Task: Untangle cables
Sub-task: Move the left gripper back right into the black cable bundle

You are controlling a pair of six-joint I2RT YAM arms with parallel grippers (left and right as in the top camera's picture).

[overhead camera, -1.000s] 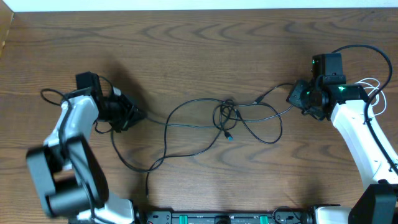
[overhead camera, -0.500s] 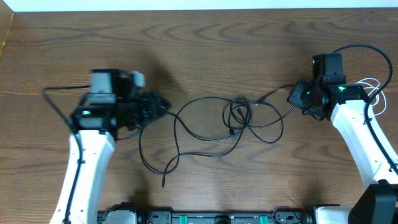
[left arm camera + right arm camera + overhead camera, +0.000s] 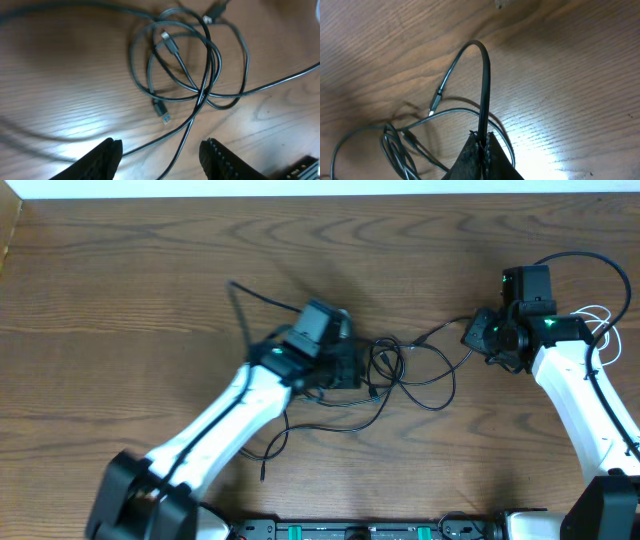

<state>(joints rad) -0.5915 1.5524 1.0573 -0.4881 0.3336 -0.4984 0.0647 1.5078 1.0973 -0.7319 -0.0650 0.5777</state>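
The black cables point(image 3: 400, 365) lie in a loose tangle of loops at the table's middle. In the left wrist view the tangle point(image 3: 192, 65) shows overlapping loops and a small blue-tipped plug point(image 3: 161, 109). My left gripper point(image 3: 350, 366) hovers at the tangle's left edge, open; one black strand point(image 3: 181, 145) runs between its fingers point(image 3: 106, 156) without being pinched. My right gripper point(image 3: 476, 332) is shut on a black cable point(image 3: 485, 75) that arcs up from its tips point(image 3: 484, 136), down to a plug end point(image 3: 435, 105).
A loose black cable tail point(image 3: 270, 445) trails toward the front edge. Thin white wire loops point(image 3: 600, 320) sit by the right arm. A thicker black wire point(image 3: 245, 298) rises behind the left arm. Bare wood lies at the far left and back.
My left arm has swung from the table's left side to the middle and its gripper has opened. The cable's left loops have shifted rightward. The right arm has not moved.
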